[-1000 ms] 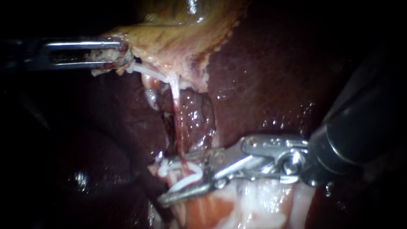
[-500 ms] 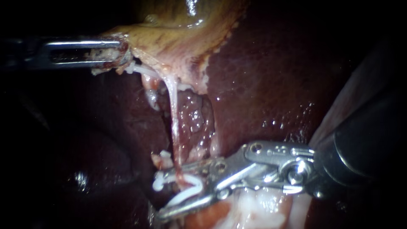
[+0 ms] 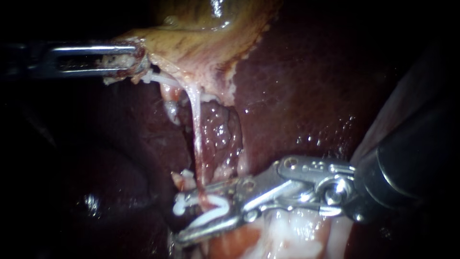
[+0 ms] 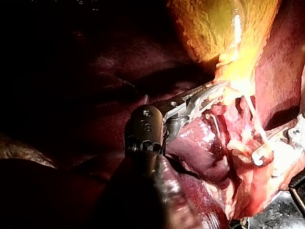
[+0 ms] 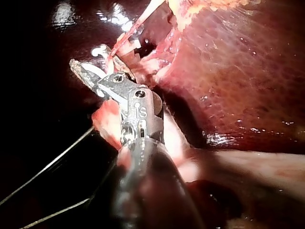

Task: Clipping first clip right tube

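Note:
A thin pale tube (image 3: 196, 139) runs from the yellowish gallbladder (image 3: 201, 43) down toward the pale tissue. My right instrument (image 3: 178, 217) comes in from the right. Its jaws stand apart with a white clip (image 3: 213, 207) held between them, and the tube passes through the open clip. My left instrument (image 3: 125, 61) is shut on the gallbladder's edge and holds it toward the left. In the left wrist view its jaws grip the yellow edge (image 4: 224, 93) of the gallbladder. In the right wrist view the clip (image 5: 99, 50) sits at the right instrument's tips (image 5: 90, 71), around the tube (image 5: 138, 21).
Dark red liver (image 3: 306, 86) lies around and behind the tube. Raw glistening tissue (image 3: 220, 134) sits just right of the tube. Pale cut tissue (image 3: 287, 235) lies under the right instrument. Two thin wires (image 5: 47, 167) cross beside its shaft in the right wrist view.
The right instrument has slid a little down and left along the tube with the clip. The clip's hooked end now shows beyond the tube. The left instrument has held still.

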